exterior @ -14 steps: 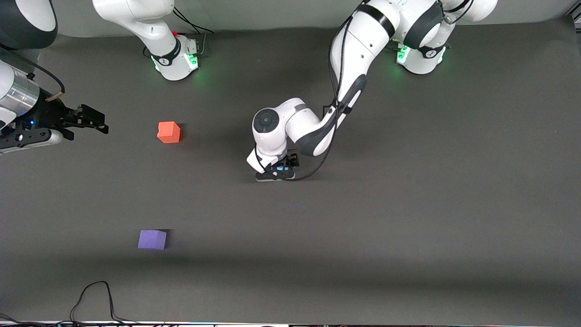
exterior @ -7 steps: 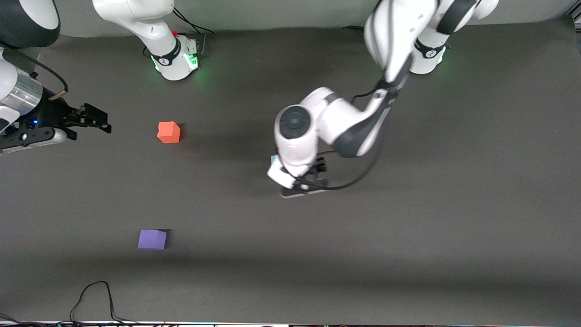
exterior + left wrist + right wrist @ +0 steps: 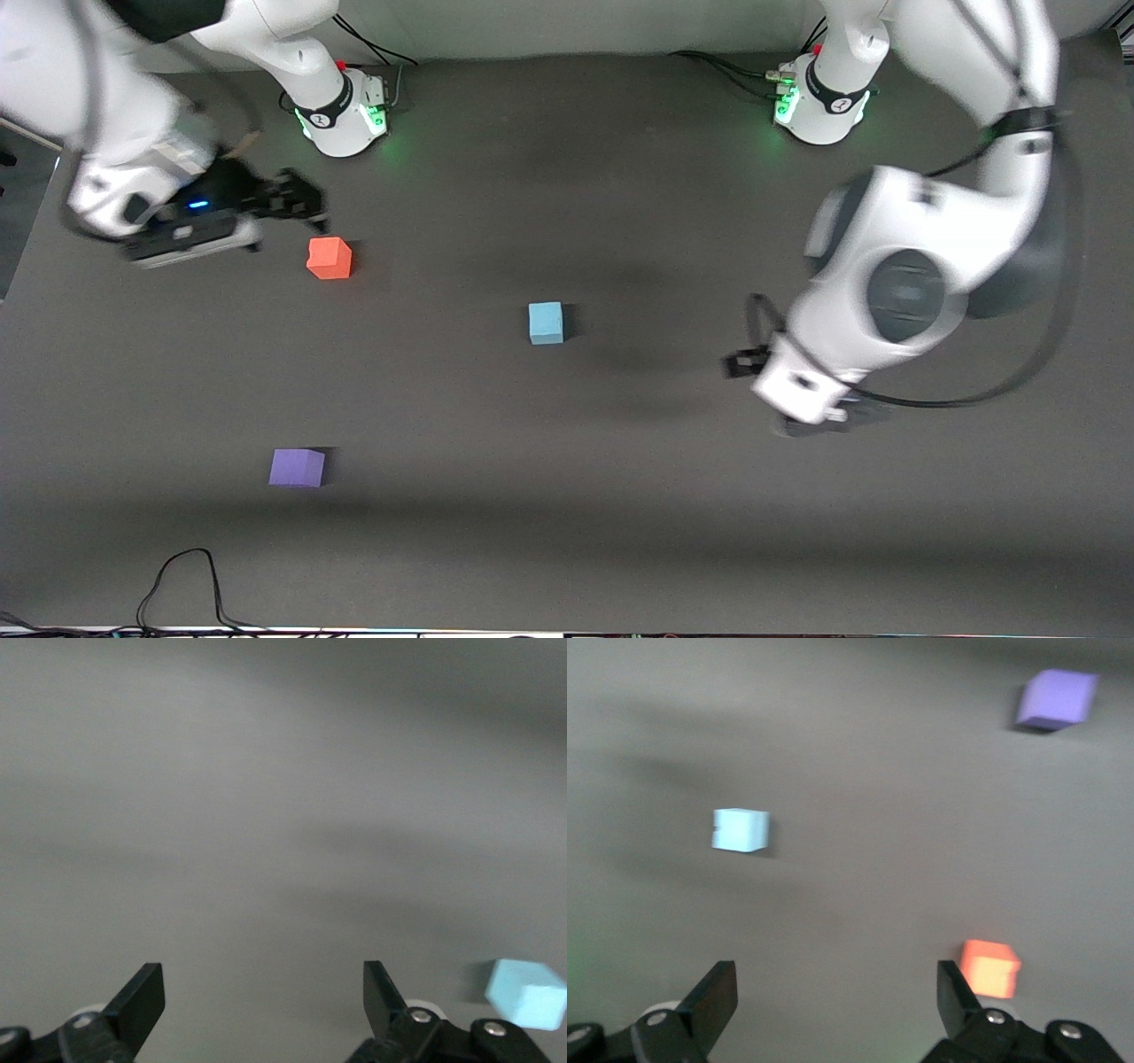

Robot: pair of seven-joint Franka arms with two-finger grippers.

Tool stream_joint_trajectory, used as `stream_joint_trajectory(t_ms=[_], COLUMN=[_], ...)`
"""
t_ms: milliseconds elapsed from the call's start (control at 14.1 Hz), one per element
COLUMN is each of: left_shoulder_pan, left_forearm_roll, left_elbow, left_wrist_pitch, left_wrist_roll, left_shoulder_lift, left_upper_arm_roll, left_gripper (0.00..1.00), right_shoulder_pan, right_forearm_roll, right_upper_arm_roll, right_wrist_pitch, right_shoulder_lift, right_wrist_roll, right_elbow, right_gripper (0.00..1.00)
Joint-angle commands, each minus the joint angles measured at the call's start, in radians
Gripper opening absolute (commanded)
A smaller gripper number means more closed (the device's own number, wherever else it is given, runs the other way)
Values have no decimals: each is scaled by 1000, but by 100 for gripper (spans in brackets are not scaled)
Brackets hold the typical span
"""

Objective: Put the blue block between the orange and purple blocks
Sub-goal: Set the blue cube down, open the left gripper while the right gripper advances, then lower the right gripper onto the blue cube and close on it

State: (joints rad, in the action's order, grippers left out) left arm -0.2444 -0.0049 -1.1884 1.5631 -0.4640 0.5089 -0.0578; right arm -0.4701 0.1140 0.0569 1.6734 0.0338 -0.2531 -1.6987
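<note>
The blue block (image 3: 546, 322) sits alone on the dark table mat near its middle. The orange block (image 3: 329, 258) and the purple block (image 3: 297, 467) lie toward the right arm's end, the purple one nearer the front camera. My left gripper (image 3: 742, 361) is open and empty, up in the air toward the left arm's end from the blue block; its wrist view (image 3: 263, 992) shows the blue block (image 3: 525, 992) off to one side. My right gripper (image 3: 301, 202) is open and empty high in the air; its wrist view (image 3: 837, 992) shows the orange (image 3: 990, 968), blue (image 3: 740, 829) and purple (image 3: 1057, 698) blocks.
The two arm bases (image 3: 345, 111) (image 3: 819, 102) stand at the table's edge farthest from the front camera. A black cable (image 3: 182, 580) loops at the edge nearest the camera.
My left gripper let go of the blue block, leaving it on the mat, and swung up and away toward the left arm's end. My right arm moved inward, high above the table.
</note>
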Motion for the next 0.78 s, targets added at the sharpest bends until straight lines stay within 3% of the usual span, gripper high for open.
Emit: stream_joint_trajectory(t_ms=[0,212,354,566,708], left_shoulder_pan=[98,189,226,275,286], left_forearm_roll=[-15,-14,-1,0,2], left_elbow=[-63,-129,-222,-388,-430], left_wrist_pitch=[-79,-124,-88,24,57], left_wrist_roll=[169,312,372,444,455], left_shoulder_lift=[-117,-228,-326,-450,-484], left_upper_arm_roll=[-11,-8,-5,-5,-4], left_gripper=[100,100,100,100,100], right_shoulder_pan=[-195,-309,-320,-349,-349], right_forearm_roll=[-2,0,-4,-31,-40], right_upper_arm_roll=[12,12,12,14,14], right_wrist_pitch=[-11,-11,3,128,279], right_shoulder_lift=[-205,-385,-431,-427,-411], right_wrist_roll=[-238,-357,-373,-350,-312], right_elbow=[218,399,427,274,127], right_gripper=[100,100,100,100,100])
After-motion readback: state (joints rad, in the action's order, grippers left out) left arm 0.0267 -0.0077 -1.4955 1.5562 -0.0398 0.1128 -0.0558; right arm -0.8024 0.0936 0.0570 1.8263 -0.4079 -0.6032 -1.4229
